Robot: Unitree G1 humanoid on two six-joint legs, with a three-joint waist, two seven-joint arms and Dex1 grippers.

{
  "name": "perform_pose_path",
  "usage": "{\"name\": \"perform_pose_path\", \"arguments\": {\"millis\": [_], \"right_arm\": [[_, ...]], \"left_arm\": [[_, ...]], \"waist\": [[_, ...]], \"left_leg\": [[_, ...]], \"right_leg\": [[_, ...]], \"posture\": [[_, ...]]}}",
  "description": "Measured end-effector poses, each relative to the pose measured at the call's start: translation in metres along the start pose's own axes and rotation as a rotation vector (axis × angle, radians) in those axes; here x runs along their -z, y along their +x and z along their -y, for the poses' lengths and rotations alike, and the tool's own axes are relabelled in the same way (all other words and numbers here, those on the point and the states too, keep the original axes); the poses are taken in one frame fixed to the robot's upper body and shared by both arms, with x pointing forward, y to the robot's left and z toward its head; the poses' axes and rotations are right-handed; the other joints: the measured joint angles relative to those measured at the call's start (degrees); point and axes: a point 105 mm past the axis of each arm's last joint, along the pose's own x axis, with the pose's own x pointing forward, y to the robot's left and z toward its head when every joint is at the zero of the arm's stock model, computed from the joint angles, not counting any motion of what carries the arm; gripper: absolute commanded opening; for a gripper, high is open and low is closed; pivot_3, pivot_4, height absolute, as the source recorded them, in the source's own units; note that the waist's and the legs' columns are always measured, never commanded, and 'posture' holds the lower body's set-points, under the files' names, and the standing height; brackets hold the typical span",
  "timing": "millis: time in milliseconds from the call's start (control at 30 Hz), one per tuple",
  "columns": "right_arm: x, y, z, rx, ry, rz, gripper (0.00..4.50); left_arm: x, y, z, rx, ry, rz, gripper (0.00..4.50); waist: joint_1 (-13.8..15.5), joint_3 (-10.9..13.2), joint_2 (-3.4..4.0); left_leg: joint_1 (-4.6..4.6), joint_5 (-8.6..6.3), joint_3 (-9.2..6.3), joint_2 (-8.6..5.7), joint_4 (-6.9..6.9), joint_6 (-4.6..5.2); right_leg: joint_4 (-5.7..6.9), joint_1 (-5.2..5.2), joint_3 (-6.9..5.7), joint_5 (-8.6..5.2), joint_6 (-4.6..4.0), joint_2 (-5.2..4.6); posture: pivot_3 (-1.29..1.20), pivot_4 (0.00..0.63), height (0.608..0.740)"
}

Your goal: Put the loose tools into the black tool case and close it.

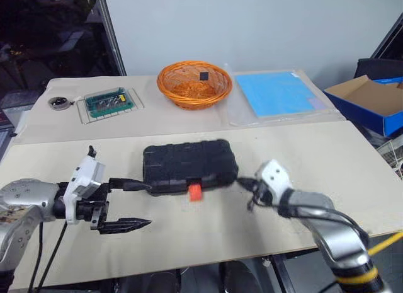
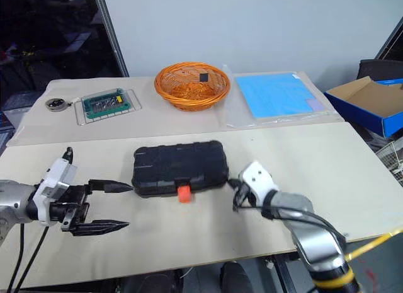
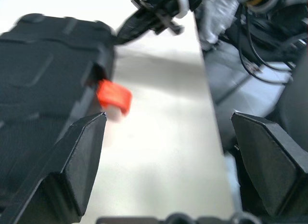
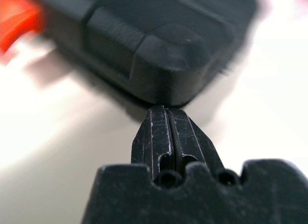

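— Where are your grippers sitting right now?

— My left gripper [image 1: 130, 205] is hovering nearest me, off the left end of the black tool case [image 1: 189, 166]. Its two fingers are standing wide apart and holding nothing; the upper one is pointing at the case's left end, close to it, and the lower one is hanging over bare table [image 1: 327, 160]. My right gripper [image 4: 166, 119] is pressed fully together, gripping nothing, with its tip sitting just at the rounded right corner of the case; I cannot tell whether it is touching.

— And the case itself?

— It is lying flat and closed in the middle of the near table, ribbed shell facing up. Its orange latch [image 1: 195, 191] is sticking out from the front edge toward me.

— What is lying beyond it?

— On the far table, an orange basket [image 1: 194, 84] is sitting in the centre, a clear tray with a green board [image 1: 111, 103] to its left, and a blue sheet [image 1: 277, 92] to its right.
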Motion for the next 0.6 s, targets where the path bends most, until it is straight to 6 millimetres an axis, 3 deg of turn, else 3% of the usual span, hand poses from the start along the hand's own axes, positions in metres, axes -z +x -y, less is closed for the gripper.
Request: {"name": "perform_pose_path", "arguments": {"millis": [167,300,433,533,600], "right_arm": [[-0.011,0.034,0.027,0.134,0.032,0.024,0.0],[-0.002,0.028,0.035,0.098,0.001,-0.034,1.2],[0.019,-0.008,0.022,-0.009,0.039,-0.149,2.6],[0.007,-0.025,0.012,-0.067,0.1,-0.149,3.64],[-0.016,-0.034,-0.008,-0.146,0.14,-0.109,4.14]], "left_arm": [[-0.001,0.019,-0.011,-0.051,-0.003,0.041,4.43],[-0.004,0.036,-0.02,-0.059,0.028,0.047,4.5],[-0.003,0.047,-0.033,-0.061,0.051,0.033,4.5],[0.004,0.052,-0.036,-0.044,0.055,0.0,4.5],[0.011,0.056,-0.04,-0.035,0.055,-0.029,4.5]], "waist": [[-0.02,0.01,0.01],[0.38,0.01,0.02],[0.39,0.05,0.08],[-0.16,0.05,0.09],[-0.5,0.05,0.09]], "left_leg": [[-0.08,-0.01,0.01,-0.07,-0.01,0.0],[-0.15,-0.07,-0.07,-0.13,-0.03,0.09],[-0.37,-0.14,-0.11,-0.15,-0.04,0.15],[-0.32,-0.15,-0.08,-0.11,-0.04,0.16],[-0.2,-0.14,-0.13,0.01,-0.03,0.16]], "right_leg": [[-0.05,-0.02,0.0,0.35,-0.19,0.0],[-0.06,0.0,-0.05,0.3,-0.13,-0.03],[-0.14,-0.13,-0.09,0.28,-0.1,-0.06],[-0.14,-0.12,-0.05,0.27,-0.11,-0.01],[-0.12,-0.03,-0.05,0.2,-0.04,0.15]], "posture": [[0.0,0.15,0.74],[0.0,0.15,0.74],[0.0,0.15,0.74],[0.0,0.15,0.74],[0.0,0.15,0.74]]}}
